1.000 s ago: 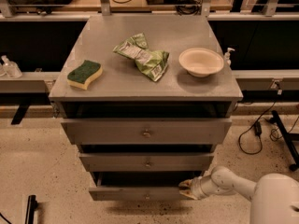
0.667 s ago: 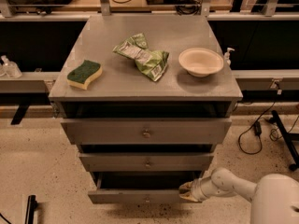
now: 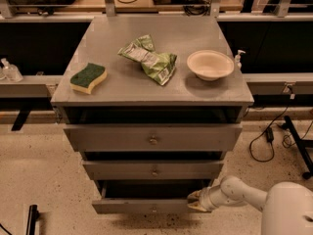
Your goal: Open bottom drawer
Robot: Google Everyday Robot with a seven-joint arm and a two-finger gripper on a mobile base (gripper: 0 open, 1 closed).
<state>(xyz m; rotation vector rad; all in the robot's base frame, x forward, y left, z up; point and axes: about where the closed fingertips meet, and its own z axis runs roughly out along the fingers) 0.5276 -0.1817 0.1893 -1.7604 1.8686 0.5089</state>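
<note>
The bottom drawer [image 3: 142, 206] is the lowest, slimmest grey front of the metal cabinet [image 3: 152, 94], with a small knob at its centre. It stands pulled out a little, with a dark gap above its front. My gripper [image 3: 195, 200] reaches in from the lower right on a white arm [image 3: 239, 193] and sits at the right end of that drawer front, at its top edge.
On the cabinet top lie a green and yellow sponge [image 3: 88, 77], a crumpled green chip bag [image 3: 151, 59] and a white bowl [image 3: 210, 64]. The top drawer [image 3: 152, 137] and middle drawer [image 3: 153, 170] are slightly out. Cables [image 3: 266, 136] trail on the floor at the right.
My gripper has stayed at the right end of the bottom drawer front and is now opening.
</note>
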